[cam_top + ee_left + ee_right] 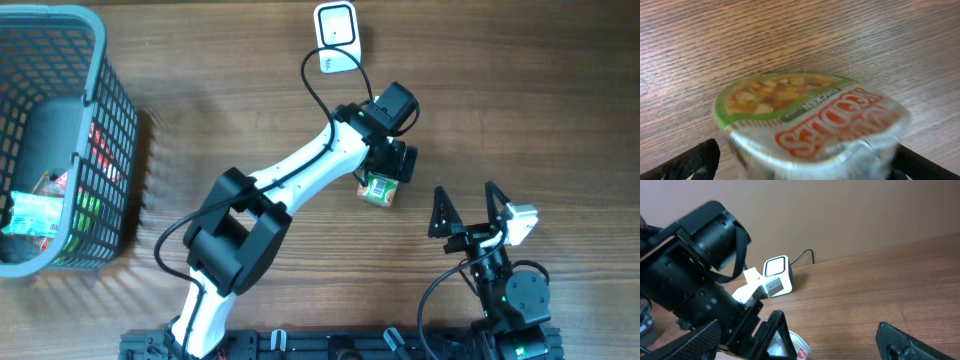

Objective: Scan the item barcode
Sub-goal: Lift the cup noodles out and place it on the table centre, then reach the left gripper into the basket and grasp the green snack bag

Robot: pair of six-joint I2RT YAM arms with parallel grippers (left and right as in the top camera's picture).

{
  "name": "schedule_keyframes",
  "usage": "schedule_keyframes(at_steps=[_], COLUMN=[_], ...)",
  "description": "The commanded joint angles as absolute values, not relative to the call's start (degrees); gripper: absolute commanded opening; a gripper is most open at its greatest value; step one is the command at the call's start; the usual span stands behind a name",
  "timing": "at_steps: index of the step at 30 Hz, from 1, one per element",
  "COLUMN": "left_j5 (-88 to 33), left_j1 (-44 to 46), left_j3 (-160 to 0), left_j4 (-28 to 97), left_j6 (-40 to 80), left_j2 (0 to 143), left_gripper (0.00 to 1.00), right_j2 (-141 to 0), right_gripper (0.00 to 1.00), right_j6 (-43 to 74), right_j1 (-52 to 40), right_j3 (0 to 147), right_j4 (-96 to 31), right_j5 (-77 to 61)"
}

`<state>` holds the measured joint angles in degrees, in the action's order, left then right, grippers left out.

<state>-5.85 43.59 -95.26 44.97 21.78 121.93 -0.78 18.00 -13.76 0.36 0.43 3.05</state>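
Overhead first: the left tool is out at mid-worktop, right over the cup, well apart from the scanner at the far edge. From up here the arm hides most of the cup.

The left wrist view fills that in. The foil lid faces the camera, with red lettering and a green rim, and the cup sits between the two fingers. The jaws are spread wide, with a clear gap on one side. On the other side it's too blurred to say whether finger meets cup.

The right wrist view adds the scanner's front window and its cable, plus a sliver of lid.

The right tool is open and empty, near the base. Only overhead shows the basket far left, with packets inside.
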Motion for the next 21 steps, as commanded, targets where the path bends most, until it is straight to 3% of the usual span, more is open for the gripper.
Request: schedule_keyframes(at_steps=[1,7,11,12,15,18,21], left_j5=[-5.6,7.3,13.6,13.6,13.5,13.3,12.9], left_j1=[40.7,27.6,0.6,-9.8,-27.7,-38.9,-42.4], left_j3=[-100.4,-108.8,-110.3,-110.3,-108.4,-101.4,-93.6], left_j4=[46.6,57.7,60.5,63.4,69.2,70.4,67.8], left_j6=[21.2,16.2,15.5,17.1,22.2,29.0,28.9], left_j2=[112.8,96.9,83.7,82.6,84.0,87.0,90.3], left_gripper=[1.0,1.0,1.0,1.0,1.0,1.0,1.0], right_j2=[-0.6,-0.6,-0.6,-0.6,-0.6,-0.6,-0.6], right_gripper=[1.0,1.0,1.0,1.0,1.0,1.0,1.0], right_j6=[18.6,18.6,18.6,18.6,18.6,18.6,18.6], right_j1=[-13.4,-13.4,-13.4,-13.4,-13.4,-13.4,-13.4], right_j3=[0.3,0.3,0.3,0.3,0.3,0.3,0.3], right_j4=[0.7,0.7,0.7,0.7,0.7,0.7,0.7], right_j5=[3.2,3.2,3.2,3.2,3.2,3.2,3.2])
